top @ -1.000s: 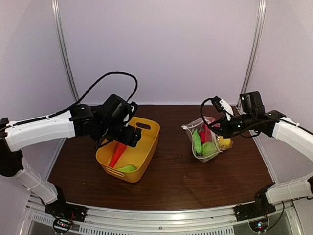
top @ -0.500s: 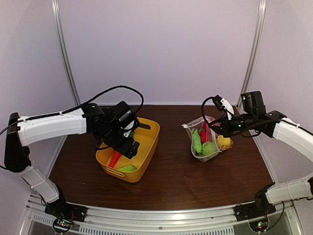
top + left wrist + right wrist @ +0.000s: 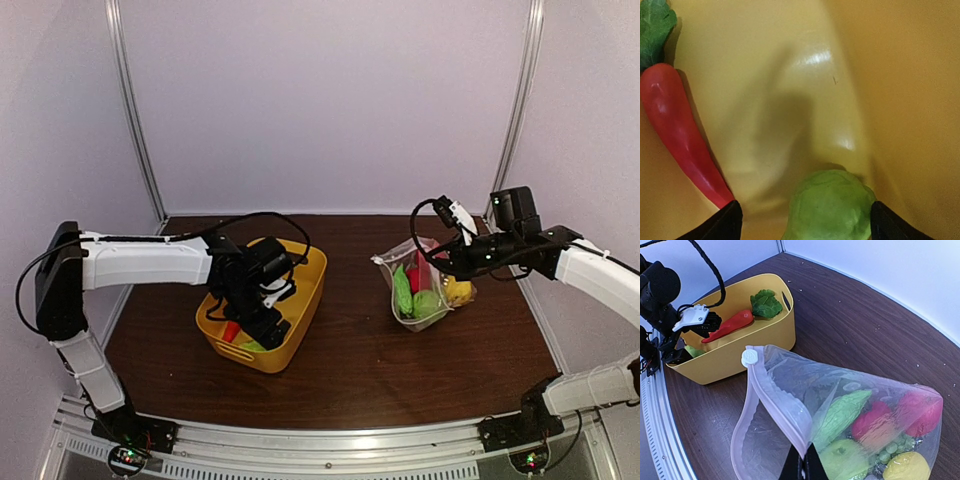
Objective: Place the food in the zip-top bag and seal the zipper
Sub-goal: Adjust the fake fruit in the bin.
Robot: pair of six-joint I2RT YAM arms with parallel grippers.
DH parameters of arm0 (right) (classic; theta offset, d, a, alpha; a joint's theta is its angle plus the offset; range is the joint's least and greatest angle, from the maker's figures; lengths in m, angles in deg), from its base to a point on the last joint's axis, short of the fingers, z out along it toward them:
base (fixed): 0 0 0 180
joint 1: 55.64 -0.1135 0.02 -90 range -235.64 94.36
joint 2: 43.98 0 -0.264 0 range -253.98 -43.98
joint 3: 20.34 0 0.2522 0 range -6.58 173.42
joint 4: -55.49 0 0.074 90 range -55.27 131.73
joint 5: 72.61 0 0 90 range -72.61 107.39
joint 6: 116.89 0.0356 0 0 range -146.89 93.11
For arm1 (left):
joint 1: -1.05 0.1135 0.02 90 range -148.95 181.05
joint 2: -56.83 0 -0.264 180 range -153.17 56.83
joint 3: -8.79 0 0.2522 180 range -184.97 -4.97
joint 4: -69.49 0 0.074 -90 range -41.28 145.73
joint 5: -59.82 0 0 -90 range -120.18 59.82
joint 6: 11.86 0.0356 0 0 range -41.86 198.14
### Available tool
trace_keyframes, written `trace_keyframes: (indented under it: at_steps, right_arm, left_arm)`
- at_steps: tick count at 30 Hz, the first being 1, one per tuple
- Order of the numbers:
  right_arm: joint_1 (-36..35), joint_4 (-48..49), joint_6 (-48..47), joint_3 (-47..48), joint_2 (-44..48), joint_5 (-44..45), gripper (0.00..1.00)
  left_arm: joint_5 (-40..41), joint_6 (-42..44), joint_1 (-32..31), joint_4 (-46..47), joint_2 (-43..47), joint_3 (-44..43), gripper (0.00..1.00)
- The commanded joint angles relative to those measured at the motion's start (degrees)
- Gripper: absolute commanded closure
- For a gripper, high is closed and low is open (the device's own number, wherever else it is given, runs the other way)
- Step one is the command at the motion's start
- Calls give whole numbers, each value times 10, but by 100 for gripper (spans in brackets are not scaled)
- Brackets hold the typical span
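The table carries two containers, well apart. The yellow tub is the larger, and your left fingers are down inside it, spread wide. Between their tips lies a lumpy green piece, with neither tip clearly touching it. Off to one side of those fingers lies the carrot on the tub floor, with its leafy top at the end farther from them.

The zip-top bag hangs from your right fingers, which are pressed together on the near lip of its mouth. The mouth gapes open beyond them. Inside the bag are a bumpy green piece, two red apples, a smooth green fruit, grapes and a lemon.

The zipper runs along the open lip, with a white slider at its far end.

From above, your left arm covers most of the tub's inside. The wrist view cuts off the green piece. The bag's dotted plastic blurs what it holds.
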Motion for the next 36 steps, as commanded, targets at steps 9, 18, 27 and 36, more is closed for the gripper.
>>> trace_keyframes:
  at_steps: [9,18,27,36]
  right_arm:
    - [8,8,-6,-6,-3,1,100]
    - [9,6,-8,-3,-2,4,100]
    - [10,4,-7,-2,-2,3,100]
    - [15,6,-6,-6,9,1,100]
  left_arm:
    - [-32,10,5,-26,-27,15,13]
    - [-28,13,5,-22,-41,26,16]
    - [1,17,8,-32,-36,-54,29]
    - [-6,-5,38,30,-49,-113,33]
